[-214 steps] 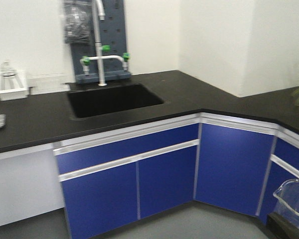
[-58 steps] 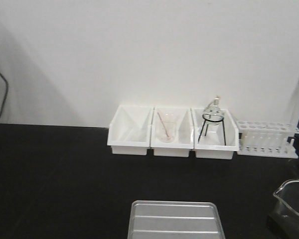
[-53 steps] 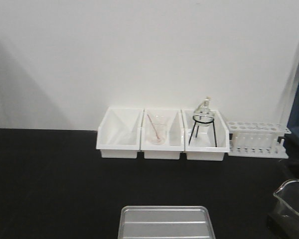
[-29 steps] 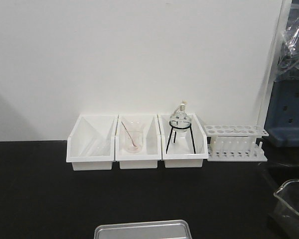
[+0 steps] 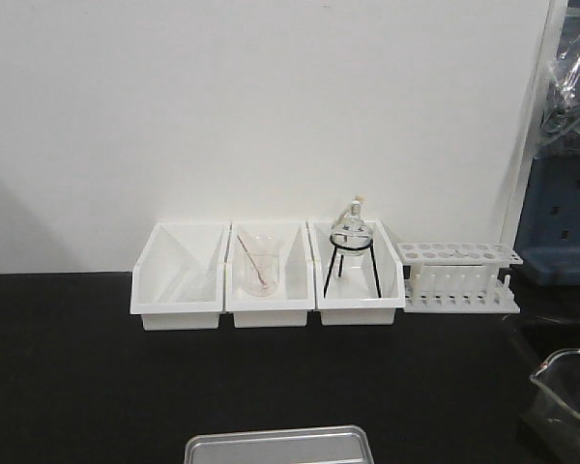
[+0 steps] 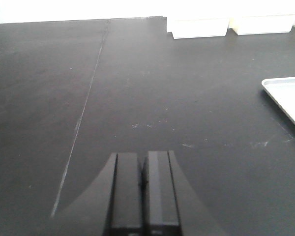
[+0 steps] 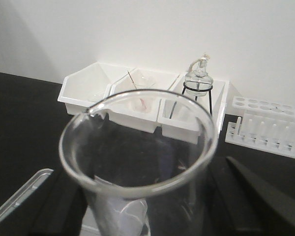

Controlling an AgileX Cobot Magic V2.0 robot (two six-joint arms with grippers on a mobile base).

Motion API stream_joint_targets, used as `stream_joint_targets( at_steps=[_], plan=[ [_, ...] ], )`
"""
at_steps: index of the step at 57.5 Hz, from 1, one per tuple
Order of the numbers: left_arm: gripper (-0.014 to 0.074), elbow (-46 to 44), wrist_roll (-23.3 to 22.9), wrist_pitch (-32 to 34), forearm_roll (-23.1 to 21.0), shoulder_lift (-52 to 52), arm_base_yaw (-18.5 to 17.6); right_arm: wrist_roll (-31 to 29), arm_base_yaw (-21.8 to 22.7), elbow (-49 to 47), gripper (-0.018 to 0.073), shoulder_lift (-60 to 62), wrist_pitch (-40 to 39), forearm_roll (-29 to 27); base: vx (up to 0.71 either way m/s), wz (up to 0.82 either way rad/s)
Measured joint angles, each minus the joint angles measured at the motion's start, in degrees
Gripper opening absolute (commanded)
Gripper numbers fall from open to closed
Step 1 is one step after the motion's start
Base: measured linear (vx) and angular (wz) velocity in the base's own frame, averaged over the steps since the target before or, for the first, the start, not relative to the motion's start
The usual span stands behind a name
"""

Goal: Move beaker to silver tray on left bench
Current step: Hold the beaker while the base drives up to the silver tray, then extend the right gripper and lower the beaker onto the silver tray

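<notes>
Right fingers clasp beaker

Three white plastic bins. Two clear glass beakers: one empty beaker, one beaker with a rod. One round flask on one black wire stand. One test-tube rack. One silver tray.

Straight ahead of me at twelve o'clock three white plastic bins stand side by side against the white wall, the middle one holding a clear beaker with a thin rod, the right one a round flask on a black wire stand, with a white test-tube rack just beside them at two o'clock.
</notes>
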State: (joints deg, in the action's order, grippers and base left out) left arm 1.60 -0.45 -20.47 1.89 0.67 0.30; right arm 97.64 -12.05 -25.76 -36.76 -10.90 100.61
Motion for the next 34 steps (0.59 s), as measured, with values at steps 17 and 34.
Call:
stream_joint_targets(
  at_steps=[17,34],
  plan=[
    [0.0001,0.0,0.0,0.0,0.0,0.0,0.0,0.8,0.0,0.0,-0.0006,-1.1,-0.1,0.0,0.00,0.00],
    [0.0001,0.0,0.0,0.0,0.0,0.0,0.0,-0.7,0.0,-1.2,-0.0004,-21.6,-5.7,-0.2,0.00,0.00]
  ],
)
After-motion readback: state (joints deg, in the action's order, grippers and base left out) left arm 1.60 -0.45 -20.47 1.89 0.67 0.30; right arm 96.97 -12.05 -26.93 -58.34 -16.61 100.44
